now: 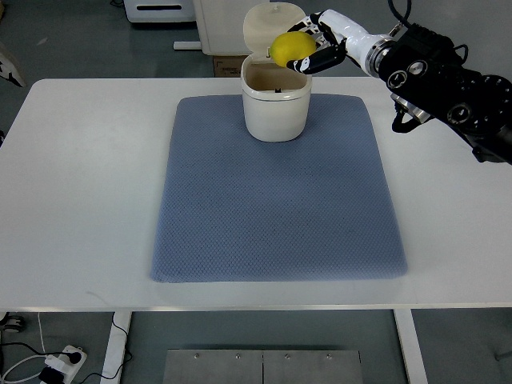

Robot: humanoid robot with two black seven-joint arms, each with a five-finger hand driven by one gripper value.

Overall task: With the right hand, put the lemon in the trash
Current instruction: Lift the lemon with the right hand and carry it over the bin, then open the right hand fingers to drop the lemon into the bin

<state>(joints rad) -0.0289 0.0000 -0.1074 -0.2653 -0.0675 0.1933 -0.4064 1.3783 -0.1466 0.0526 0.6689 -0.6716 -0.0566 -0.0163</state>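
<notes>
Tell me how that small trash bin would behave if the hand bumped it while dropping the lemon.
The trash bin looks like light plastic and seems empty, so it would probably slide or tip easily. Its raised lid may make it slightly top-heavy toward the back. The blue mat beneath looks textured and might curb sliding.

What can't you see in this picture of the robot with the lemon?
- Bottom of the trash bin: top view, its own walls hide it.
- Far side of the lemon: covered by the right hand.
- Left hand: outside the picture.
- Right arm's shoulder end: cut off by the right edge.
</notes>
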